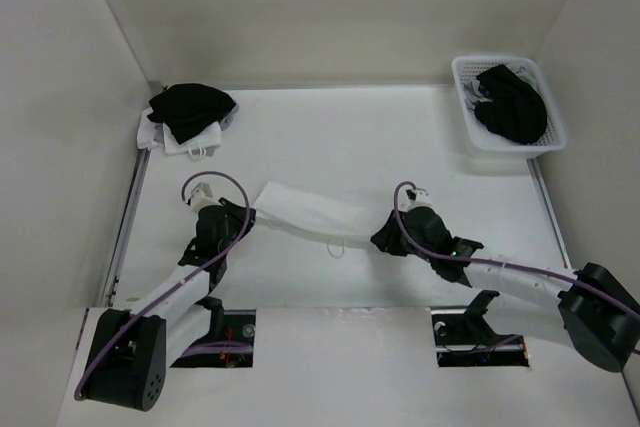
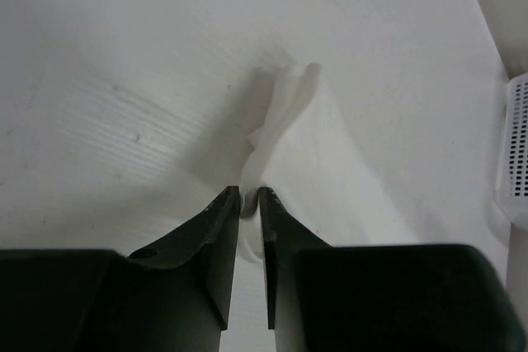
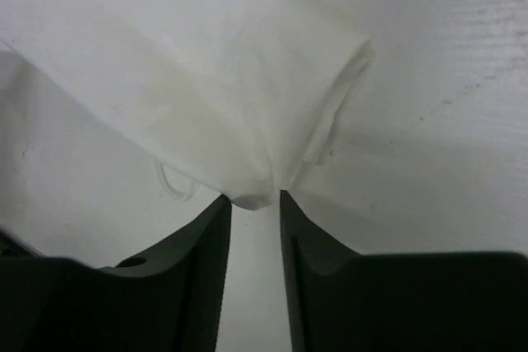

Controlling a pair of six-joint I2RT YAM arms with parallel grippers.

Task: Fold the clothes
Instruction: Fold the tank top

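Note:
The clothes [image 1: 310, 212] are a white top lying on the table as a folded strip between my two grippers, with a strap loop [image 1: 338, 245] sticking out of its near edge. My left gripper [image 1: 248, 219] is at the strip's left end. Its jaws [image 2: 249, 195] stand slightly apart, with a fold of the white fabric [image 2: 305, 146] between the tips. At the right end, my right gripper [image 1: 382, 239] has its jaws [image 3: 256, 199] apart. A bulge of the fabric [image 3: 223, 80] sits loose at their tips, and a strap loop [image 3: 173, 183] lies beside it.
A white basket [image 1: 490, 144] at the back right holds black garments [image 1: 512, 105]. Its edge [image 2: 516, 154] also shows in the left wrist view. A pile of black and white clothes [image 1: 190, 112] lies in the back left corner. White walls enclose the table.

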